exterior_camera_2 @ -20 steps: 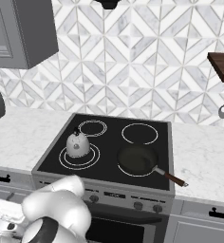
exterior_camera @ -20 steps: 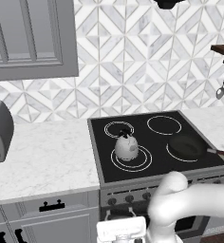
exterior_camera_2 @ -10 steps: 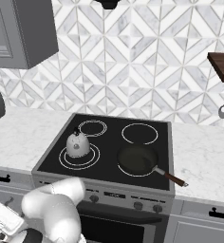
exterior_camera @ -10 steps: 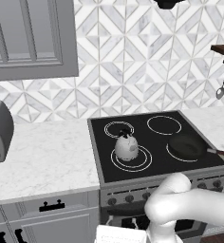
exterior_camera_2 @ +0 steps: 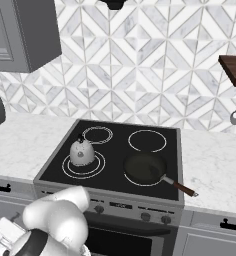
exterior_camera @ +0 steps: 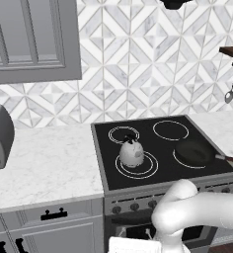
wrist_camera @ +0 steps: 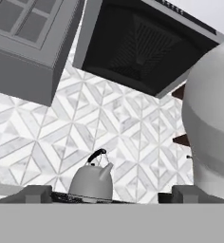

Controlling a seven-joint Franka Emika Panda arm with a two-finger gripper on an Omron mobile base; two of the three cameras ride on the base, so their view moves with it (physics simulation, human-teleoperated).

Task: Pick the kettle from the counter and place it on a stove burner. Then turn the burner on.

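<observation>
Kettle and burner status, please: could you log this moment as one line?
kettle: upright on stove burner | burner: dark, not glowing | frying pan: front right ring | gripper: low before stove, open

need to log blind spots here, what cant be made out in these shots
- Gripper: hand partly below the frame edge in the left base view; finger tips visible, spread apart.
- Stove knobs: too small to read their setting.
- Stove burner: partly covered by the kettle; not glowing where visible.
- Kettle base: cut by the grey band in the hand view.
</observation>
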